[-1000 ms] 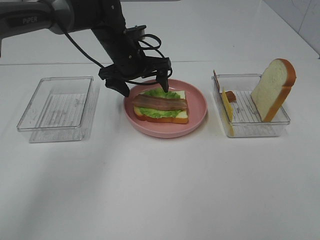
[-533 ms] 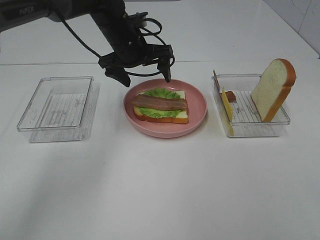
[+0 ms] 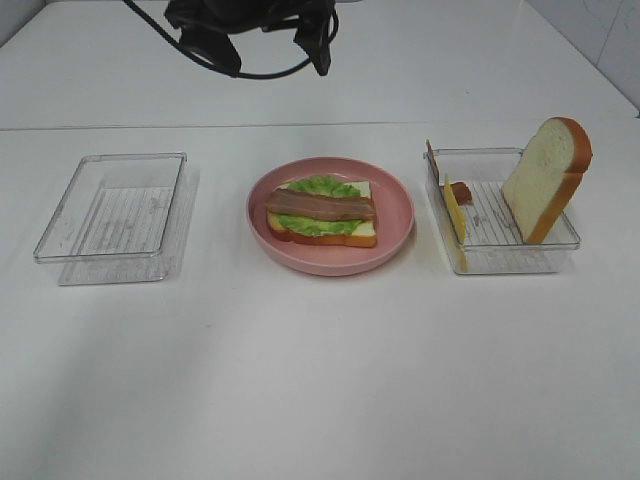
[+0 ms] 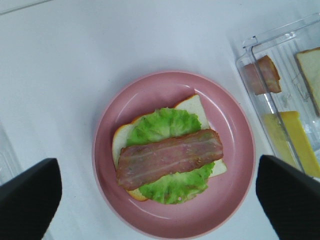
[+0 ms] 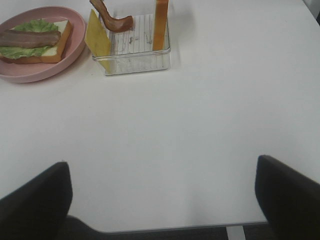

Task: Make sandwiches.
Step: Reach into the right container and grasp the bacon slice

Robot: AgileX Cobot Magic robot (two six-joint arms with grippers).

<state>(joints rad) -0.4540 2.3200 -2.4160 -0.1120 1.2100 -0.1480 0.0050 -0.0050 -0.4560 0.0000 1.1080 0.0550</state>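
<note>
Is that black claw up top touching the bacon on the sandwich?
Apart. The exterior high view shows the left gripper far from the bacon strip on the pink plate, with bare white table between them.

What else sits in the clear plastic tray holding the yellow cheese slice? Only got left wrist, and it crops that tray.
Observer: One white bread slice with orange-brown crust stands upright on edge in the clear plastic tray, at the end away from the plate.
Operator: Cheese lying flat?
Observer: No. The yellow square cheese slice stands on edge at the tray wall nearest the round pink plate.
Operator: Where's the right gripper?
Observer: The right gripper is open over bare white table, holding nothing, with that tray ahead of it.
</note>
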